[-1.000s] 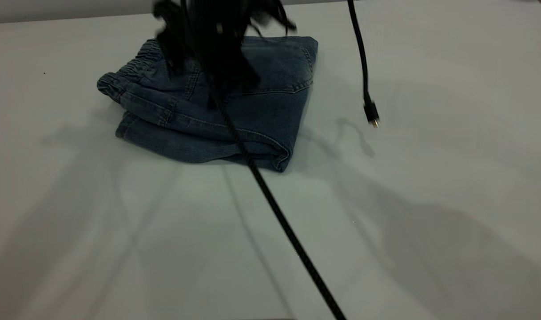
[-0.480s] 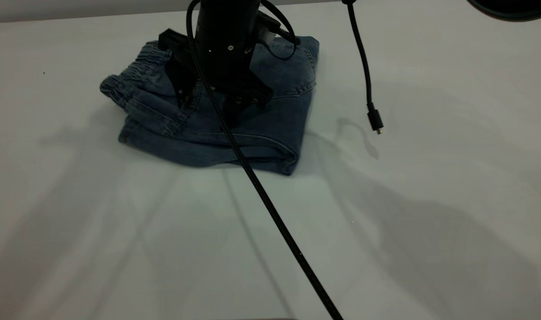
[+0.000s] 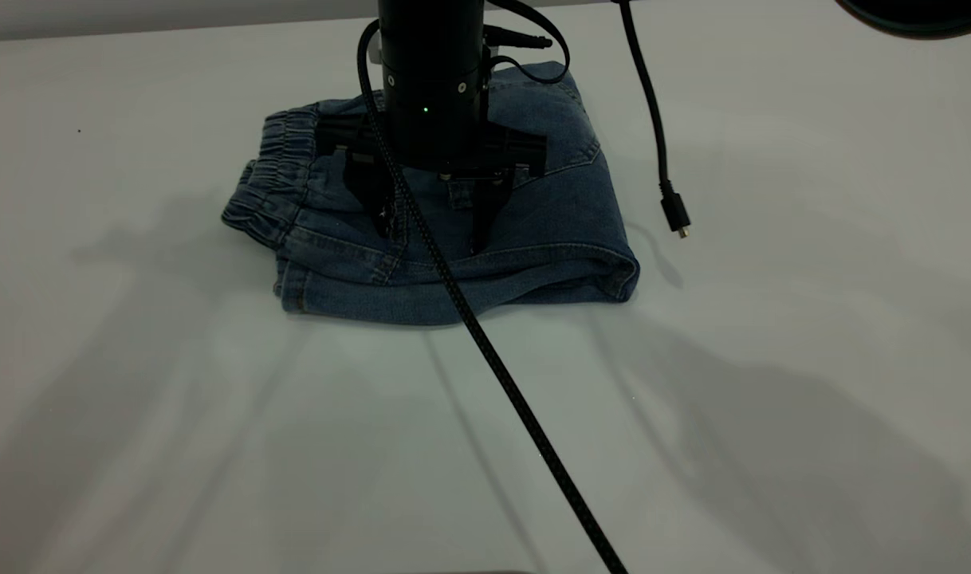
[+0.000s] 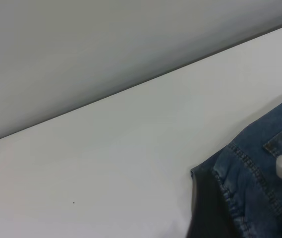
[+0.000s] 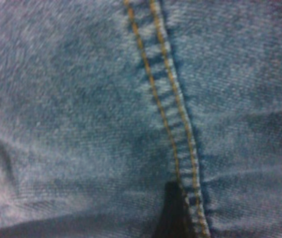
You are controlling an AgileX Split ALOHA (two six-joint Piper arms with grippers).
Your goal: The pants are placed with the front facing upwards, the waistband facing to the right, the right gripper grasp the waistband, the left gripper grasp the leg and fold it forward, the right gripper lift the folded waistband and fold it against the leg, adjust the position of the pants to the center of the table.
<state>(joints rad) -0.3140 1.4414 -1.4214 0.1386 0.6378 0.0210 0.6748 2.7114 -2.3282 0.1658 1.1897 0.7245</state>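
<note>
The right end effector (image 3: 430, 227) stands straight down on the folded pants (image 3: 533, 231), its two black fingers (image 3: 379, 209) spread apart with both tips pressed onto the denim, nothing pinched between them. A small green light glows on its black body above. Directly under it, the right wrist view shows only blue cloth and a double line of tan stitching (image 5: 173, 129) running past one dark fingertip.

The pants lie as a compact bundle on the white tabletop (image 3: 214, 446), toward its far side. The gathered waistband (image 3: 272, 163) sits just beside the end effector at the exterior view's left, and the thick folded edge (image 3: 557, 279) runs on the camera's side of its fingertips. A patch pocket shows on the denim at the opposite side from the waistband.

A braided black cable (image 3: 525, 422) runs from the end effector's body across the pants and down over the tabletop toward the camera. A second thin cable with a small plug (image 3: 678, 215) hangs off to the right of the end effector, just beside the bundle.

The left end effector is out of sight; its wrist view catches a corner of the pants (image 4: 259, 173) and bare tabletop (image 4: 106, 163).
</note>
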